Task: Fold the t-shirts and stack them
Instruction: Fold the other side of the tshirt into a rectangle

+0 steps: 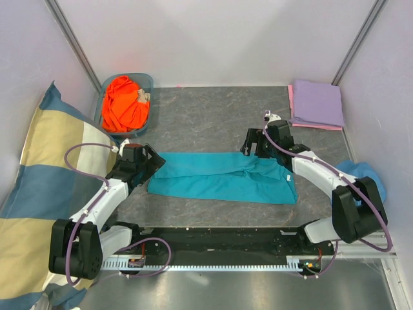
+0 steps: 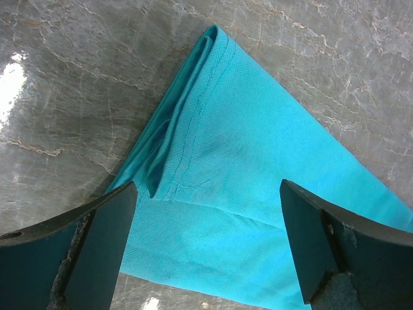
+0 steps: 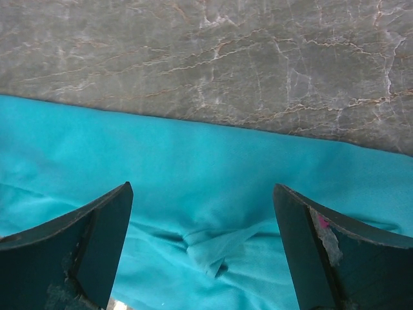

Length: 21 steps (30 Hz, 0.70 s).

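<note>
spread shirt centre, folded shirts far right

Teal t-shirt folded into a long flat band, centre; orange t-shirt crumpled far left; lavender t-shirt folded atop pink t-shirt, far right.

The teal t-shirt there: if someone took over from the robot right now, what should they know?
The left hand is open above the left end of the teal t-shirt. The right hand is open above its far edge, near the right end. Neither grips cloth.
The teal t-shirt lies as a long band mid-table.
Done: the lavender t-shirt sits folded on the pink t-shirt, far right.
Left: finish folding the teal one and stack it, then the orange t-shirt, crumpled in the basket.
</note>
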### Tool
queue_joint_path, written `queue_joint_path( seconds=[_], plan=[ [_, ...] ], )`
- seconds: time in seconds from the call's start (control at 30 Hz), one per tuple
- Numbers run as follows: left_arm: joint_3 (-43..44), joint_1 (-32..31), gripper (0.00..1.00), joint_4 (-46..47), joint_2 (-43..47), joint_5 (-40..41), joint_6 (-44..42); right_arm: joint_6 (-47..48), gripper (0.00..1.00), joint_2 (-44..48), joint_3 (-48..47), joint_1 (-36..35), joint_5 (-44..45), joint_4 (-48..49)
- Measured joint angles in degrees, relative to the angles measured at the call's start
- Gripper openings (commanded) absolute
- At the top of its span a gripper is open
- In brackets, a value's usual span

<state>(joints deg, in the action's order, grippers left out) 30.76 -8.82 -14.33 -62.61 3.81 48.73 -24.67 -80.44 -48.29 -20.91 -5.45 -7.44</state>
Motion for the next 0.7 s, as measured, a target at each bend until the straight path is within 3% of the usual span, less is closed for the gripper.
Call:
queue_joint_path(
  seconds=[0.3,0.7],
  plan=[
    [0.0,0.0,1.0,0.3,0.0,0.0,0.0,1.5,0.98,-9.2,-0.7,0.0,-0.8,0.4],
    [0.0,0.0,1.0,1.0,0.0,-1.0,0.0,0.0,0.98,3.2,7.5,0.0,-1.7,-1.5]
  ],
)
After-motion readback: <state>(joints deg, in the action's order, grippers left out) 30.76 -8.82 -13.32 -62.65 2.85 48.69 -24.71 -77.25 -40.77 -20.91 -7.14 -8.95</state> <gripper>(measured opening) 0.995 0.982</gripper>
